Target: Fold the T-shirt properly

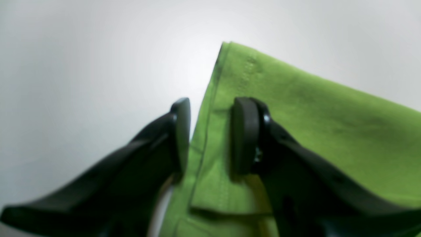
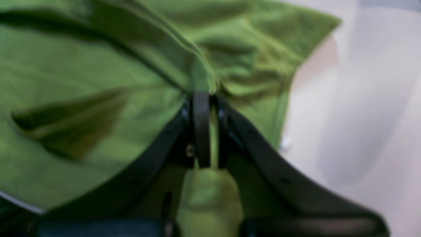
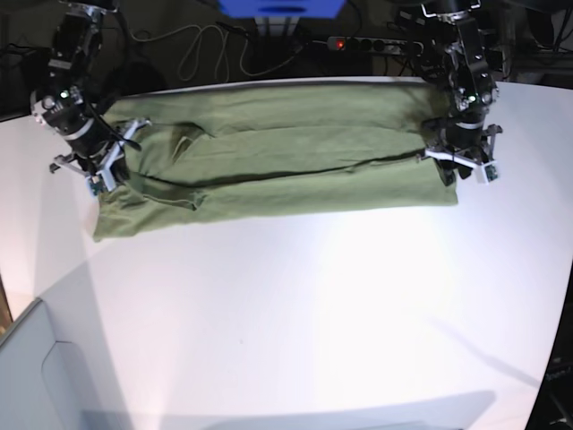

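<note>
White table (image 3: 295, 305) fills most of the base view, with dark cables and a power strip (image 3: 372, 43) behind its far edge. On the far half of the table lies the T-shirt (image 3: 277, 170) — a long green band, folded over itself, running from side to side. The right gripper (image 3: 106, 175) sits at the end of the shirt on this view's left. The left gripper (image 3: 458, 170) sits at the other end, on this view's right.

From the left wrist, the two black fingers (image 1: 245, 135) are spread apart. A hemmed corner of the green cloth (image 1: 296, 115) lies flat between and under them. One finger is over the cloth, the other is over the bare white table (image 1: 82, 65). They are not pinching anything.

From the right wrist, the picture is blurry. The black fingers (image 2: 201, 128) are pressed together on a bunched fold of the shirt (image 2: 82, 82) — the cloth puckers and wrinkles around them.
</note>
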`<state>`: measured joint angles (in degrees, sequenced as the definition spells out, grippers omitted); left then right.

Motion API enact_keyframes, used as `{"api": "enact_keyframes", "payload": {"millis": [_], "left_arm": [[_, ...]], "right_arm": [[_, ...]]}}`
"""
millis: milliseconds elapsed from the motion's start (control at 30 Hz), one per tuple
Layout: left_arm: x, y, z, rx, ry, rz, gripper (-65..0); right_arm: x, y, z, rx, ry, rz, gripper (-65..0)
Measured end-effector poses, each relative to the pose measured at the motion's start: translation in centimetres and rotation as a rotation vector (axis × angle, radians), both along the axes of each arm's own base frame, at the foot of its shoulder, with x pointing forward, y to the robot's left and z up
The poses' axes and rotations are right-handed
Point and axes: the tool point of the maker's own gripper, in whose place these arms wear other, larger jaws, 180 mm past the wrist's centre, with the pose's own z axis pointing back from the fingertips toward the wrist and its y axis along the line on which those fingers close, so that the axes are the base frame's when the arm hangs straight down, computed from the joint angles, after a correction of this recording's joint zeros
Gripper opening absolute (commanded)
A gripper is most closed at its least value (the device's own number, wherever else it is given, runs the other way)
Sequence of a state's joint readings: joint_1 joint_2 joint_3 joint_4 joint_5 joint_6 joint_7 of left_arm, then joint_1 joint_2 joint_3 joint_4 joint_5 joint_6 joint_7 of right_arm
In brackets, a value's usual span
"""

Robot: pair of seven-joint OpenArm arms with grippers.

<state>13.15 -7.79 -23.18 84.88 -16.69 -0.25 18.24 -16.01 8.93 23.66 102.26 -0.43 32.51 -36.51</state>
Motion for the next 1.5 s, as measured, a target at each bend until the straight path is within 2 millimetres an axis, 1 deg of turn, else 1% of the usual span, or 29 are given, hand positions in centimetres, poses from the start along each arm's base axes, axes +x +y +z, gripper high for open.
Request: {"api": "enact_keyframes", "payload": {"millis": [67, 133, 233, 300, 367, 400, 467, 567, 600, 667, 733, 800, 867, 933, 1033, 1100, 1167, 1233, 1400, 1433, 1467, 1500], "left_arm": [[0.0, 0.0, 0.0, -0.001, -0.001, 0.000, -44.0], [0.0, 0.0, 0.0, 0.000, -0.001, 0.000, -44.0], [0.0, 0.0, 0.0, -0.001, 0.000, 0.000, -44.0], [0.0, 0.0, 0.0, -0.001, 0.001, 0.000, -44.0], [0.0, 0.0, 0.0, -0.001, 0.000, 0.000, -44.0], [0.0, 0.0, 0.0, 0.000, 0.000, 0.000, -44.0], [0.0, 0.0, 0.0, 0.000, 0.000, 0.000, -44.0], [0.0, 0.0, 0.0, 0.001, 0.000, 0.000, -44.0], [0.0, 0.0, 0.0, 0.000, 0.000, 0.000, -44.0], [0.0, 0.0, 0.0, 0.001, -0.001, 0.000, -43.8], [0.0, 0.0, 0.1, 0.002, 0.000, -0.002, -43.8], [0.0, 0.0, 0.0, 0.003, 0.002, -0.002, -43.8], [0.0, 0.0, 0.1, 0.003, 0.002, -0.002, -43.8], [0.0, 0.0, 0.1, 0.003, 0.001, -0.002, -43.8], [0.0, 0.0, 0.0, 0.001, 0.004, -0.002, -43.8], [0.0, 0.0, 0.0, 0.001, 0.005, -0.002, -43.7], [0.0, -0.1, 0.0, 0.000, 0.006, -0.004, -43.6], [0.0, -0.1, 0.0, 0.000, 0.004, -0.005, -43.5], [0.1, -0.1, 0.1, -0.003, 0.004, -0.002, -43.5], [0.1, -0.1, 0.1, -0.003, 0.003, -0.002, -43.7], [0.1, -0.1, 0.1, -0.003, 0.003, -0.002, -43.7], [0.1, -0.1, 0.1, -0.003, 0.004, -0.002, -43.5]], "right_arm": [[-0.7, -0.3, -0.2, -0.013, 0.018, 0.010, -65.0], [-1.1, -1.0, -0.2, -0.041, 0.032, 0.019, -65.0], [-1.3, -2.1, 0.2, -0.067, 0.027, -0.001, -65.0], [-0.9, -3.4, 2.2, -0.095, -0.024, -0.039, -65.0], [-0.4, -4.5, 4.8, -0.131, -0.100, -0.073, -65.0], [-0.1, -4.5, 5.9, -0.133, -0.139, -0.089, -64.9], [0.7, -3.5, 6.9, -0.118, -0.177, -0.077, -64.9], [3.0, -0.4, 7.5, -0.091, -0.210, 0.005, -64.9], [3.8, 0.9, 7.4, -0.059, -0.214, 0.034, -64.9], [5.2, 2.5, 6.4, -0.028, -0.185, 0.072, -64.9], [6.4, 3.3, 5.4, -0.006, -0.157, 0.077, -64.9], [7.0, 4.0, 4.2, 0.041, -0.132, 0.072, -64.9], [7.0, 4.1, 2.0, 0.060, -0.067, 0.069, -64.9], [6.5, 4.1, 0.2, 0.055, -0.007, 0.076, -64.9], [5.8, 4.4, -0.8, 0.033, 0.027, 0.123, -64.9], [4.5, 5.0, -1.6, 0.030, 0.057, 0.159, -64.9], [2.7, 5.6, -2.4, 0.022, 0.094, 0.189, -64.9], [1.1, 5.6, -3.2, 0.011, 0.129, 0.208, -64.9], [-0.5, 4.5, -3.7, -0.018, 0.163, 0.218, -64.9], [-0.6, 4.3, -3.6, -0.030, 0.162, 0.217, -64.9], [-0.5, 4.0, -3.0, -0.044, 0.148, 0.215, -64.9], [-0.1, 3.8, -1.9, -0.055, 0.117, 0.210, -64.9]]}}
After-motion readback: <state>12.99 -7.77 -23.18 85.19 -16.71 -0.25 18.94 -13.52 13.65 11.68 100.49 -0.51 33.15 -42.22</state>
